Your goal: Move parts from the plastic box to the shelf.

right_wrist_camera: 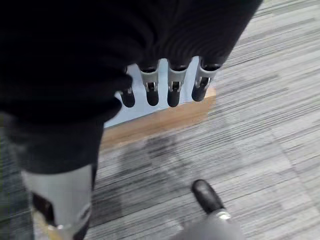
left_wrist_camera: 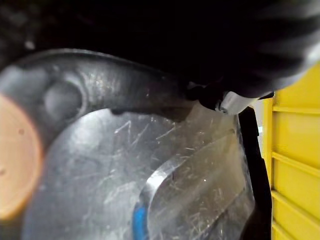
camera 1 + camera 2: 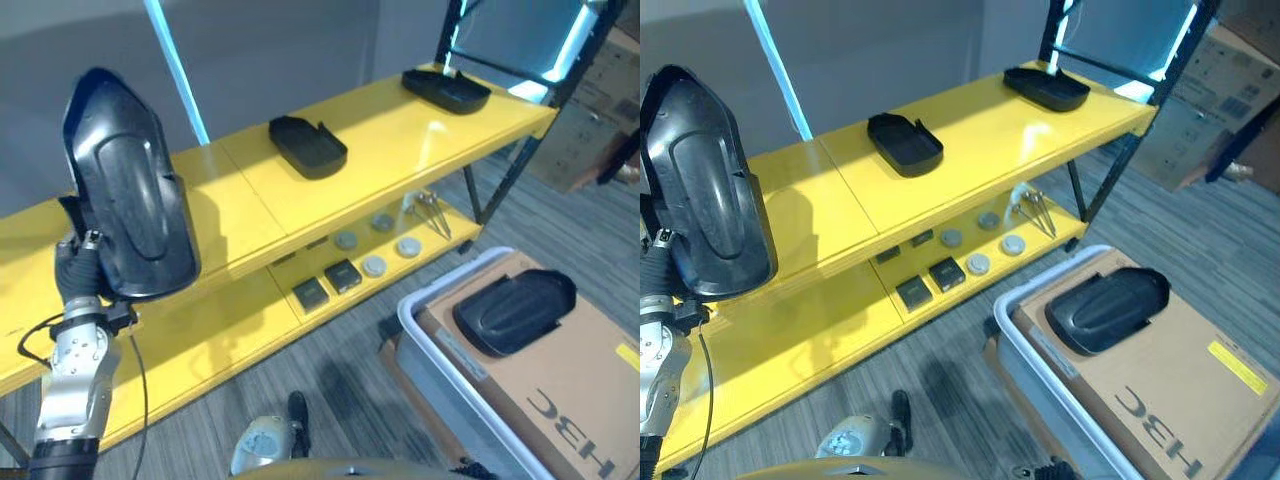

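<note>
Held part (image 3: 135, 195): black plastic, glossy, fine scratches visible close up. Parts on top shelf (image 3: 307, 146), (image 3: 447, 90): same black plastic, duller sheen. Shelf (image 3: 400, 150): yellow, smooth, glossy, catches reflections. Box (image 3: 425, 335): pale smooth plastic rim; brown matt cardboard (image 3: 560, 370) inside. Floor (image 3: 330, 370): grey carpet, ribbed, matt.

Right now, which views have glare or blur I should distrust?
Left eye view: glare on the shelf top. Left wrist view: an orange blur at the edge, but the held black part mostly in focus. Right wrist view: clear, right hand sharp.
</note>
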### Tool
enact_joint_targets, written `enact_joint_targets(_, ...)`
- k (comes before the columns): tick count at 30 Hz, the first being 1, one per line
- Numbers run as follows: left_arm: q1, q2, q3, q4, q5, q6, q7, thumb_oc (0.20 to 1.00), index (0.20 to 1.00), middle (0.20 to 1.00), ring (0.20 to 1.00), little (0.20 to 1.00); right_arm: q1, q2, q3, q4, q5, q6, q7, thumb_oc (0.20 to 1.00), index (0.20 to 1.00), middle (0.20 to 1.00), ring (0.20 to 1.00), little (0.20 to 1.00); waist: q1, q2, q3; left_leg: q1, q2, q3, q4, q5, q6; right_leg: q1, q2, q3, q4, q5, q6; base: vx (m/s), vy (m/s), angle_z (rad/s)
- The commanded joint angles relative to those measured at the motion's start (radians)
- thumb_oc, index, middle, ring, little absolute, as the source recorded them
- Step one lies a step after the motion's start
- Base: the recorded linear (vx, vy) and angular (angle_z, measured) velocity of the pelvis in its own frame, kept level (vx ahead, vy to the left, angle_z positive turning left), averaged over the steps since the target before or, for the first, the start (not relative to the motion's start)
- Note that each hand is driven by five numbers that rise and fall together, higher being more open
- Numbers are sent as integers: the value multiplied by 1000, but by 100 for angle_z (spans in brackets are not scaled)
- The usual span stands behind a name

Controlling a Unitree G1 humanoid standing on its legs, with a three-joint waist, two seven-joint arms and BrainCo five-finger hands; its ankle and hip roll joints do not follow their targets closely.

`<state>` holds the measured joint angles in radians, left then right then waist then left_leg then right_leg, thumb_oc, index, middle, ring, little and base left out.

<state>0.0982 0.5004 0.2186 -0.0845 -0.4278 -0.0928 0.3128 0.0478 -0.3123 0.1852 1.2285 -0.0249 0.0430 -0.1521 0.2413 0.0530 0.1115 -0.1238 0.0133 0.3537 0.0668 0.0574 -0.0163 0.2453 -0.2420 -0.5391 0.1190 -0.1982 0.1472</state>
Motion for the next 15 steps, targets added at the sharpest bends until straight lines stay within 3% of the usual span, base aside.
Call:
enact_joint_targets(1,-55,55,73,-33,28,-104,-36,200,200,200,200,200,23,23,19,-20,43,14,7,1000,1000,1000,1000,1000,-16,-3,-13,21,41,-83,-27,-26,-31,-111,43,-12,40,64,-20,225,151,12)
enact_joint_targets(3,-55,61,79,-34,37,-103,-52,200,200,200,200,200,20,26,21,-33,61,28,3,1000,1000,1000,1000,1000,-9,-10,-21,25,19,-94,-23,-40,-14,-109,26,-4,79,50,-7,228,204,10)
enact_joint_targets(4,-97,85,48,-14,41,-95,-72,200,200,200,200,200,22,21,3,-51,93,37,-2,1000,1000,1000,1000,1000,-31,-2,-14,40,-29,-123,-3,-75,48,-196,-57,70,394,107,33,188,239,30)
enact_joint_targets(5,-100,85,46,-12,41,-96,-72,200,200,200,200,200,22,20,2,-51,93,38,-2,1000,1000,1000,1000,1000,-29,-5,-14,38,-34,-121,-2,-77,52,-205,-65,75,408,103,38,247,295,73)
enact_joint_targets(6,-120,93,25,3,44,-97,-71,200,200,200,200,200,25,16,-10,-56,103,32,0,1000,1000,1000,1000,1000,-50,-1,-1,44,-53,-134,16,-98,74,-256,-79,128,534,140,45,99,104,106)
enact_joint_targets(8,-141,100,-9,16,48,-97,-52,200,200,200,200,200,24,11,-23,-61,128,28,2,1000,1000,1000,1000,1000,-92,5,21,67,-77,-170,22,-120,97,-374,-45,246,666,186,48,88,34,89)
enact_joint_targets(9,-153,106,-23,19,43,-90,-40,200,200,200,200,200,25,9,-26,-62,131,20,3,1000,1000,1000,1000,1000,-113,18,33,71,-69,-181,20,-105,101,-433,-21,273,658,216,17,34,-139,59)
enact_joint_targets(11,-189,111,-48,10,46,-66,-15,200,200,200,200,200,24,9,-36,-59,144,0,7,1000,1000,1000,1000,1000,-139,10,43,87,-73,-234,11,-110,84,-441,-10,323,462,245,11,119,-421,76)
enact_joint_targets(12,-221,114,-68,-6,41,-40,-4,200,200,200,200,200,16,11,-53,-39,147,-25,10,1000,1000,1000,1000,1000,-155,-20,45,88,-75,-273,10,-124,59,-413,-17,365,143,296,28,201,-573,131)
enact_joint_targets(13,-221,115,-73,-13,34,-39,-1,200,200,200,200,200,15,15,-63,-35,143,-29,10,1000,1000,1000,1000,1000,-163,-30,49,93,-75,-285,13,-138,57,-417,-23,389,85,340,43,234,-600,175)
enact_joint_targets(14,-217,115,-69,-25,24,-30,-10,200,200,200,200,200,10,17,-72,-39,146,-17,12,1000,1000,1000,1000,1000,-170,-35,53,104,-42,-289,19,-150,46,-384,-12,409,27,314,57,186,-364,151)
enact_joint_targets(15,-210,113,-67,-27,17,-26,-11,200,200,200,200,200,11,18,-76,-44,138,-11,12,1000,1000,1000,1000,1000,-172,-42,54,111,-23,-292,19,-149,37,-373,-17,406,14,327,64,190,-377,81)
